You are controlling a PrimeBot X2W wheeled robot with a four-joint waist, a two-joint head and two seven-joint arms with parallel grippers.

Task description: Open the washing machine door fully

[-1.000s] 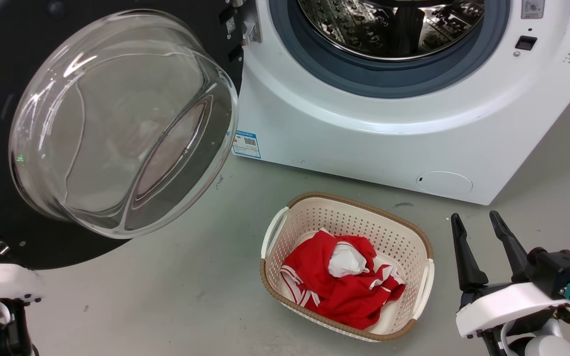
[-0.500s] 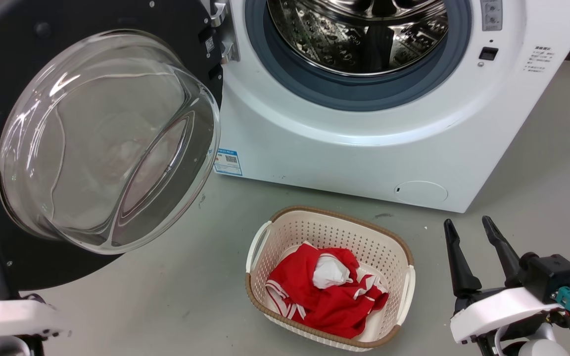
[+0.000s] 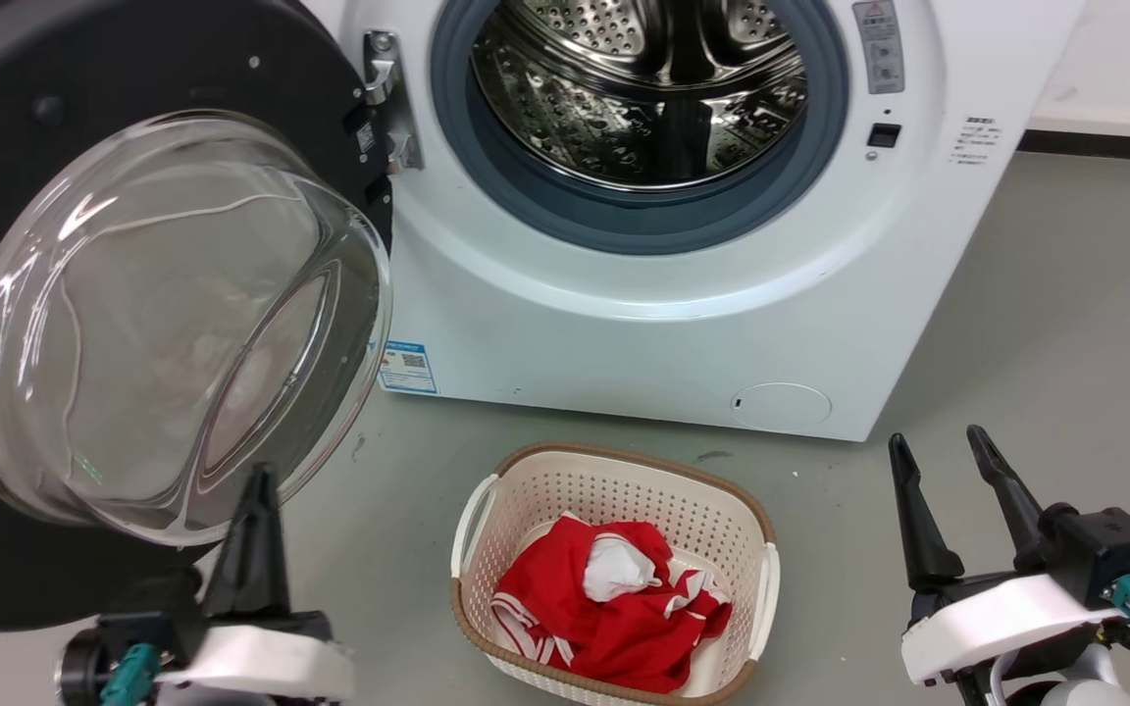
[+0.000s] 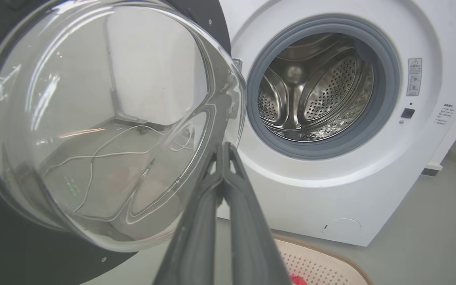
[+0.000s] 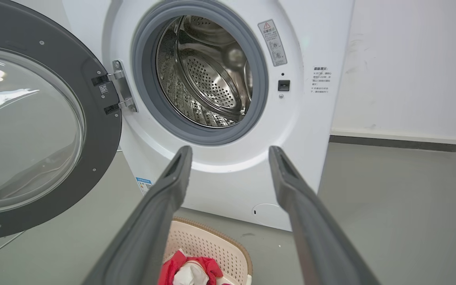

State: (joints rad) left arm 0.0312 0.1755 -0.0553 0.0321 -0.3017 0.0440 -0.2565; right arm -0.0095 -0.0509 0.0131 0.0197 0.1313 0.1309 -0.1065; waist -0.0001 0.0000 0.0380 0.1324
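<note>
Head view, washing machine door (image 3: 163, 324): swung out on the hinge (image 3: 384, 98) at the left of the washing machine (image 3: 643, 324). It stands upright with its inner face turned towards the robot.
Head view, glass bowl (image 3: 84, 392): bulges out of the black rim (image 3: 133, 69), with its axis pointing at the camera and a little towards the machine's side. The door is round, so it has no long axis.
Head view, washing machine: the mouth is uncovered, showing the steel drum (image 3: 639, 93) inside the blue-grey gasket (image 3: 624, 221). A blue sticker (image 3: 405, 367) and a round cap (image 3: 781, 404) sit low on its front.
Head view, left gripper (image 3: 258, 480): at the lower left, its fingers together as one dark blade in front of the bowl's lower edge.
Head view, right gripper (image 3: 936, 439): at the lower right over the floor (image 3: 1016, 324), fingers spread, holding nothing.
Head view, basket (image 3: 614, 490): on the floor before the machine, with a red garment (image 3: 614, 618) inside.
Left wrist view, fingers (image 4: 212, 206): the tips are pressed together with nothing between them, in line with the bowl's near edge. Whether they touch the glass cannot be told.
Right wrist view, door: its plane stands out at a clear angle from the machine's front, hinge edge beside the gasket and free edge well away from it.
Right wrist view, fingers (image 5: 160, 198): wide apart and empty, pointing at the machine's front below the mouth.
</note>
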